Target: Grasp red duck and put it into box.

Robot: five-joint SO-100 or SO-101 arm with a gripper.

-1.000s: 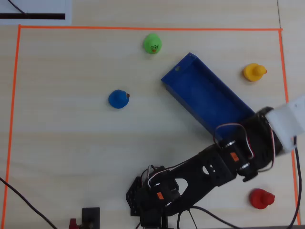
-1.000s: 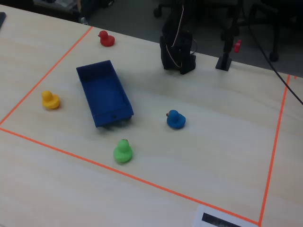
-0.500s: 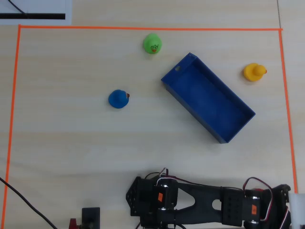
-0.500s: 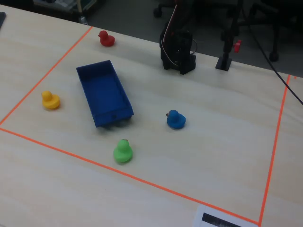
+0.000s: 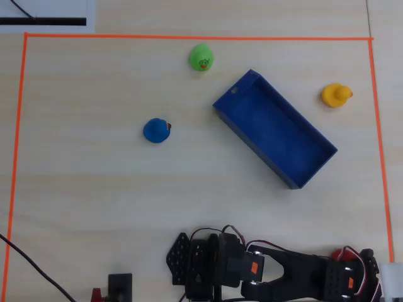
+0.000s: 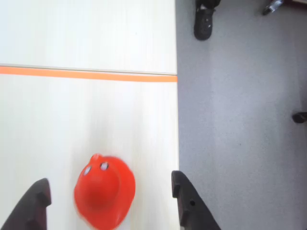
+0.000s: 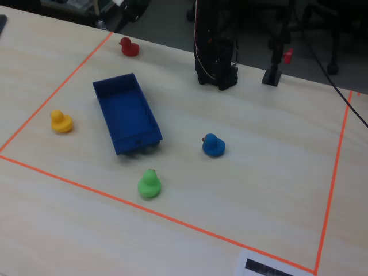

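The red duck (image 6: 103, 191) stands on the table near its edge. In the wrist view it lies between the two dark fingers of my gripper (image 6: 110, 183), which is open and touches nothing. In the overhead view only a bit of the red duck (image 5: 342, 254) shows behind the arm at the bottom right. In the fixed view the red duck (image 7: 129, 47) sits by the far left corner of the taped area. The dark-blue box (image 5: 249, 142) lies at an angle, empty, well away from the duck; it also shows in the fixed view (image 7: 112, 138).
A green duck (image 5: 201, 57), a blue duck (image 5: 156, 131) and a yellow duck (image 5: 335, 95) stand around the box. Orange tape (image 6: 86, 74) borders the work area. The table's edge (image 6: 176, 120) runs just right of the red duck, with grey floor beyond.
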